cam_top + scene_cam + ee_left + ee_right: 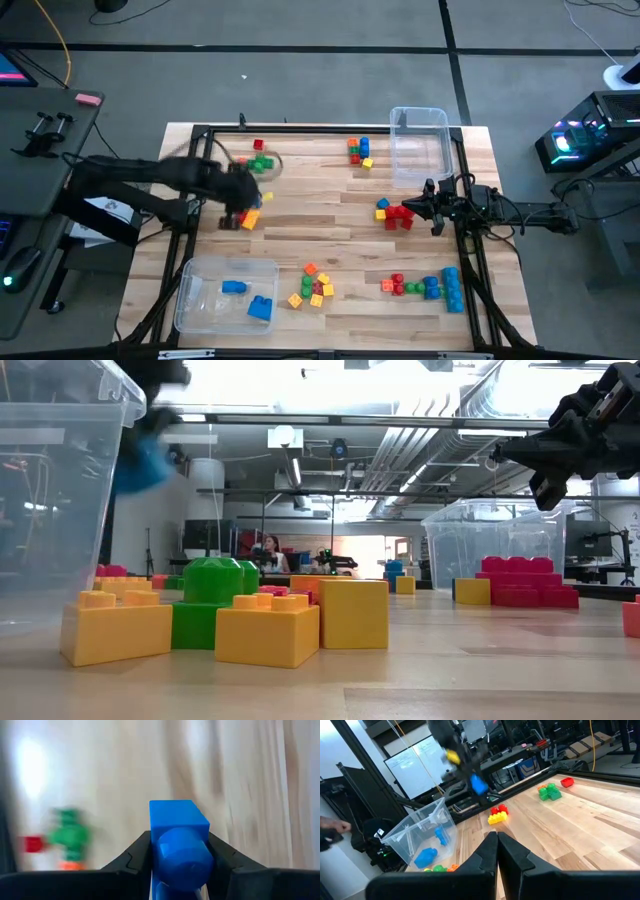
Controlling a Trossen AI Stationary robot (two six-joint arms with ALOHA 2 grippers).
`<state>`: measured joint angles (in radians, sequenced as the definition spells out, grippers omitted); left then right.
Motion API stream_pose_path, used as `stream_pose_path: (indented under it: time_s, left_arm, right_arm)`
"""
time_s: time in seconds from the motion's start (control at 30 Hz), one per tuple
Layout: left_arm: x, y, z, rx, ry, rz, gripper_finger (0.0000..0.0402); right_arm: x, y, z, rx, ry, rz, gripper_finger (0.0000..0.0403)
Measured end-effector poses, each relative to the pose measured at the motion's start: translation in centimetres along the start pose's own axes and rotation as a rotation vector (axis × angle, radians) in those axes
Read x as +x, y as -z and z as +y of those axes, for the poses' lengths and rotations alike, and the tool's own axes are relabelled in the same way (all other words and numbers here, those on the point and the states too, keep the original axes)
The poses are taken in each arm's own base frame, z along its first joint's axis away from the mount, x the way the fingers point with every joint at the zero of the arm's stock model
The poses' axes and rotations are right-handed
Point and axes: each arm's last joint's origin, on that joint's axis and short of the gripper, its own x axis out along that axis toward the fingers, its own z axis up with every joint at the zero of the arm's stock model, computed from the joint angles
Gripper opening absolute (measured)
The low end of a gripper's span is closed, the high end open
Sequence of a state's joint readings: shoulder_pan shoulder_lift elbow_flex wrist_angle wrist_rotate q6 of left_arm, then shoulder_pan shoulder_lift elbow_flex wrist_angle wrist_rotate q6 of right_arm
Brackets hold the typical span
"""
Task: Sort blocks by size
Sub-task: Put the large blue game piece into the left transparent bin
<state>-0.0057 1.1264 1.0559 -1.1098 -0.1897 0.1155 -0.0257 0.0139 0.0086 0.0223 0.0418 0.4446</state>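
I had the left gripper [177, 857] clamped on a smooth blue block [178, 840], square-bodied with a round stud, held above the wooden table [330, 205] at about nine o'clock. Red and yellow blocks [246, 219] lay just beneath. A clear plastic bin [225, 292] at seven o'clock held two blue blocks. My right gripper [497, 851] waited at three o'clock, fingers pressed together, empty, beside red bricks [400, 215].

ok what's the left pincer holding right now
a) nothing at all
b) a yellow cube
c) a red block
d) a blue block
d, the left wrist view shows the left pincer shut on a blue block, its dark fingers pressed against both of its sides.
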Motion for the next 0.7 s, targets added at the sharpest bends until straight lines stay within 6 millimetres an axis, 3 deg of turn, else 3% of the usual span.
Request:
stream_pose_path:
  time_s: [0.13, 0.2, 0.3, 0.47, 0.7]
  left_arm:
    - [-4.0, -2.1, 1.1, -0.393, -0.035, -0.353, 0.0103]
    - [-5.7, -2.9, 0.9, -0.530, 0.071, -0.523, 0.0103]
    - [-7.6, -3.8, -0.6, -0.598, 0.309, -0.672, 0.0103]
    - [-7.7, -3.7, -5.6, -0.619, 0.536, -0.515, 0.0103]
    - [-6.0, -2.7, -12.0, -0.540, 0.591, -0.214, 0.0103]
  right_arm:
    - [0.0, 0.0, 0.0, 0.000, 0.000, 0.000, 0.0005]
    - [0.0, 0.0, 0.0, 0.000, 0.000, -0.001, 0.0005]
    - [0.0, 0.0, 0.0, 0.000, 0.000, 0.000, 0.0005]
    - [0.0, 0.0, 0.0, 0.000, 0.000, 0.000, 0.0005]
    - [0.0, 0.0, 0.0, 0.000, 0.000, 0.000, 0.0005]
